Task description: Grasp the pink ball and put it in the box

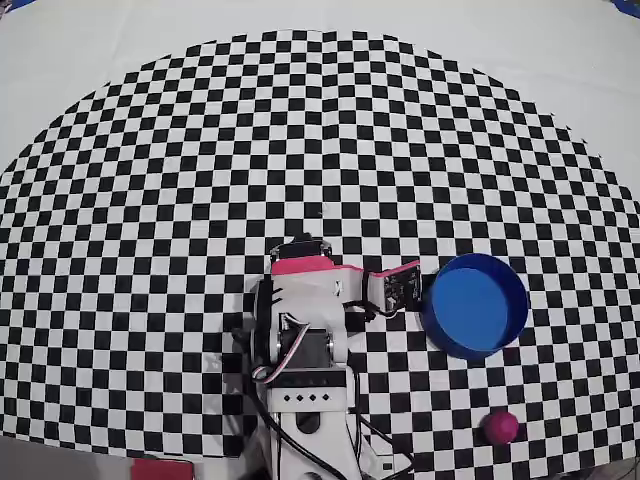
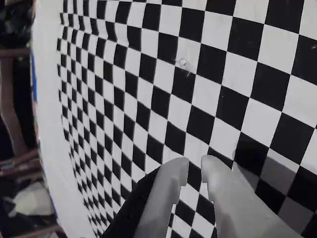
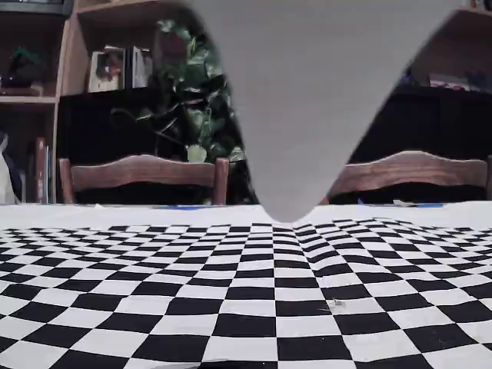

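A blurred grey shape (image 3: pixel 307 100) blocks the fixed view's middle; arm base (image 1: pixel 310 440) cropped overhead.

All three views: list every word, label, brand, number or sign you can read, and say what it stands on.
None is readable. The books and boxes on the shelf in the fixed view are too blurred. The arm, box and pink ball show no lettering.

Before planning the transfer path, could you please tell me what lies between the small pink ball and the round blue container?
In the overhead view, only bare checkered cloth lies between the small magenta-pink ball and the round blue container.
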Available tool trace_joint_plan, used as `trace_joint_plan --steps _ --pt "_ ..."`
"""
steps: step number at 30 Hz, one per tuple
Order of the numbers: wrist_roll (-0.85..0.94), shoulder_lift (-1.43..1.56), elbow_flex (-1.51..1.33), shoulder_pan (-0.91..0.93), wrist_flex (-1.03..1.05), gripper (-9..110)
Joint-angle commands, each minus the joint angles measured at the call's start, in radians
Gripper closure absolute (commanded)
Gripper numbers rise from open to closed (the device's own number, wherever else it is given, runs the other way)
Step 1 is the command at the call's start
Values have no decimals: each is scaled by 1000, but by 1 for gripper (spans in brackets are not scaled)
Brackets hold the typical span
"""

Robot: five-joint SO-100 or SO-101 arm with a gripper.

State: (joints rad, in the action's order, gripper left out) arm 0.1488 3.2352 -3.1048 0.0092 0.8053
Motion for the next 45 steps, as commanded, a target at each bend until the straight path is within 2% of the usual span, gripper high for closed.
trace_joint_plan --steps 1,28,38,45 --pt "11 17 -8 -6 3 101" --pt "5 8 -8 2 -9 101" --pt "9 -23 -8 2 -195 101" --pt "9 -40 -6 3 -471 101"
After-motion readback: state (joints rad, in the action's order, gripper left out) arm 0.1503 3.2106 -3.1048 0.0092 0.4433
